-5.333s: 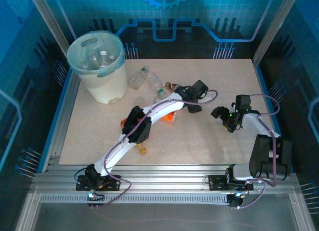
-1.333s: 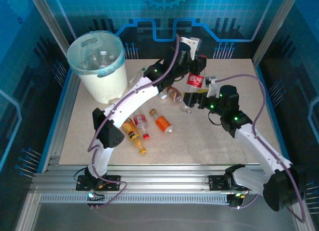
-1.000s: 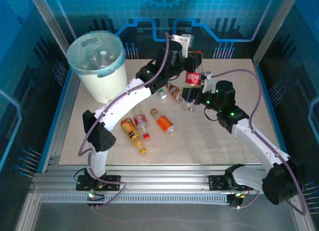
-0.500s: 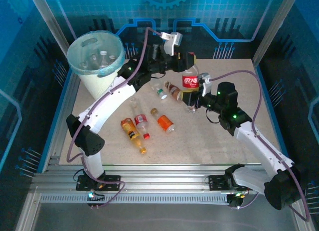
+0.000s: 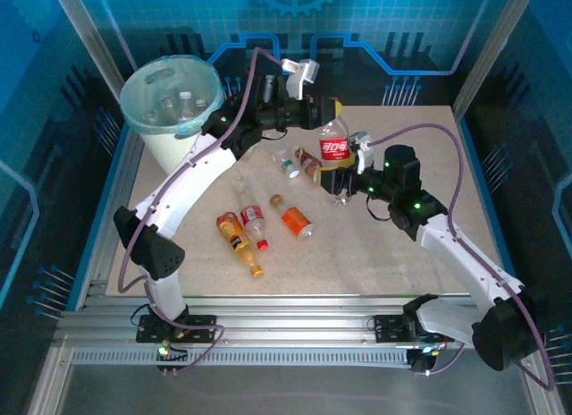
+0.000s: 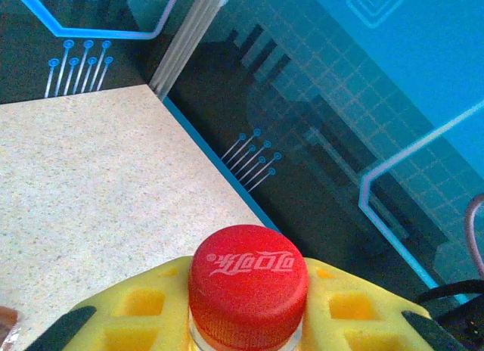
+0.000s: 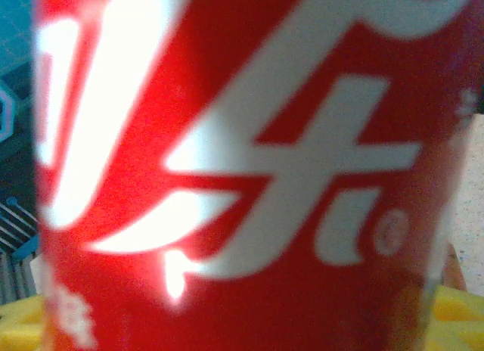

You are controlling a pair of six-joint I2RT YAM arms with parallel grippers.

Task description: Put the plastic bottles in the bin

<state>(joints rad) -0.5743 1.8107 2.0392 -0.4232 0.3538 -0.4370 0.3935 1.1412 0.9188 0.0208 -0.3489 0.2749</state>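
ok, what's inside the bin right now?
A few clear bottles with white caps lie in the bin. Its wall hides anything deeper down.

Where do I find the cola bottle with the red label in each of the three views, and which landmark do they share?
Top external: the cola bottle is just above the picture's centre.
Left wrist: bottom centre, its red cap seen from above.
Right wrist: its red label, very close and blurred.
Shared landmark: the beige table.

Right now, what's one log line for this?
left gripper: shut on cola bottle | right gripper: at its label | bin: not reached
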